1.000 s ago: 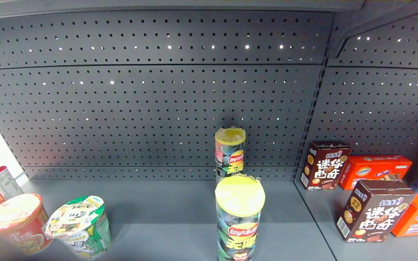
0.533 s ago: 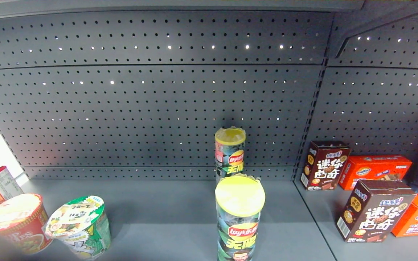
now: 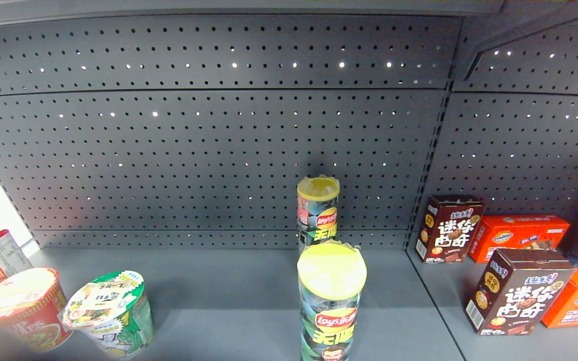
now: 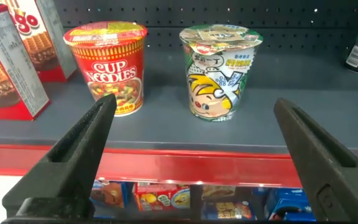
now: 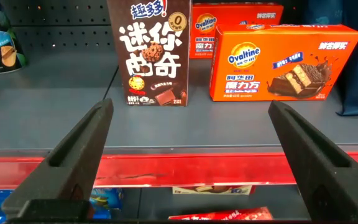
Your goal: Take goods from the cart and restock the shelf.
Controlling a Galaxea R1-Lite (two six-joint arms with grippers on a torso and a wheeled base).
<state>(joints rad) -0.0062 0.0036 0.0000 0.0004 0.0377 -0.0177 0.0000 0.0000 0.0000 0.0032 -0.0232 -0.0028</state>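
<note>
Nothing on the shelf has moved over the last second. On the grey metal shelf (image 3: 229, 301) a tall yellow-lidded crisp tube (image 3: 330, 306) stands in front of a second yellow-lidded tube (image 3: 318, 210). A red noodle cup (image 4: 106, 65) and a green noodle cup (image 4: 219, 71) sit to the left, a brown biscuit box (image 5: 149, 53) and an orange snack box (image 5: 278, 62) to the right. The left hand (image 4: 194, 106) and right hand (image 5: 189, 104) hang wide open and empty before the shelf's front edge. With nothing carried, the next step is probably a fresh pick from the cart.

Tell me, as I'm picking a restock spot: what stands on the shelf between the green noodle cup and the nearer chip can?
Nothing: the head view shows bare grey shelf between the green noodle cup and the nearer chip can.
</note>
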